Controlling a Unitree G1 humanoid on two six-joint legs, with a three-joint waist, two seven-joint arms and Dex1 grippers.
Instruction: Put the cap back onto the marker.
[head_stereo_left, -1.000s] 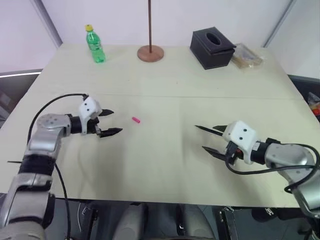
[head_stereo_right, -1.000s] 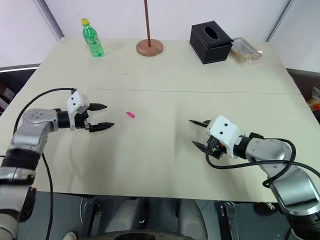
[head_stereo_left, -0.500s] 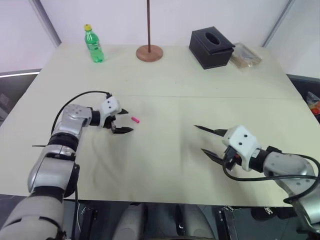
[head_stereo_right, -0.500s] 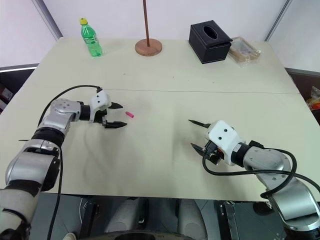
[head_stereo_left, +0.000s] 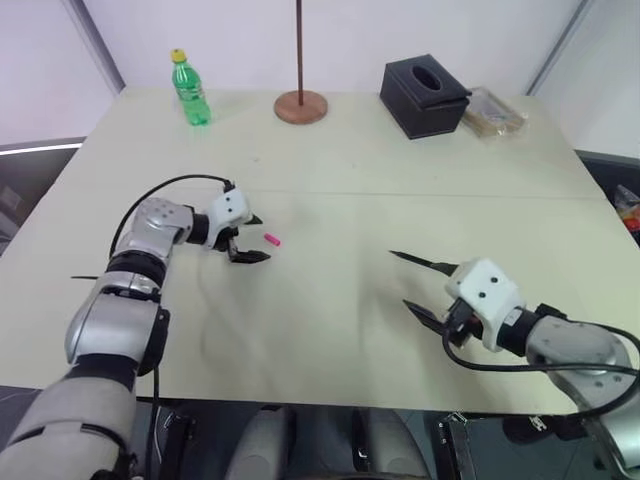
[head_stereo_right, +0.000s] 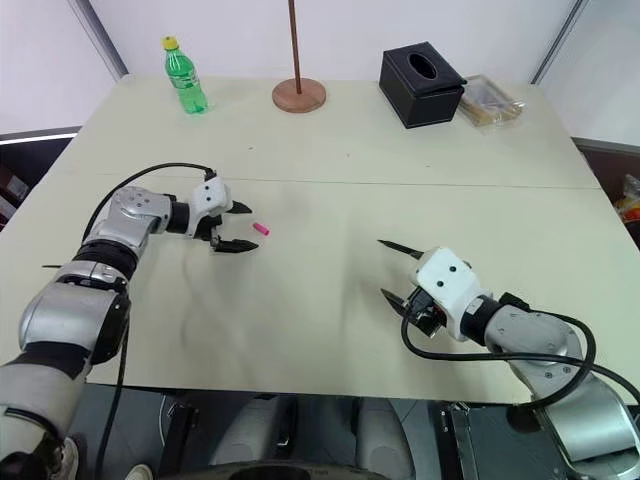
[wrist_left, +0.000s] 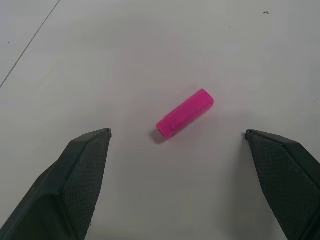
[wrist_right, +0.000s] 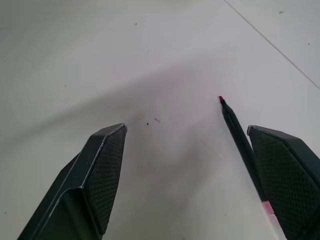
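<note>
Since the earlier frame, the left gripper (head_stereo_left: 250, 238) has been brought across the table (head_stereo_left: 330, 160) toward the cap (head_stereo_left: 271, 239) and lowered, its jaws spread wide. From the left wrist, the cap (wrist_left: 184, 113) is seen lying on its side between the two fingertips (wrist_left: 92, 145), touched by neither — a placement judged to be set up for a closing pinch.

The right gripper (head_stereo_right: 393, 270) is held low, well to the right of the cap, its fingers apart. The marker (wrist_right: 240, 140) is seen lying on the table, partly hidden behind one right finger (wrist_right: 285, 170), red tip forward; it is not gripped.

Far beyond the cap stand a green bottle (head_stereo_left: 189, 88), a wooden stand (head_stereo_left: 300, 104), a black tissue box (head_stereo_left: 425, 95) and a clear packet (head_stereo_left: 495, 112) — none is judged to stand in the way.
</note>
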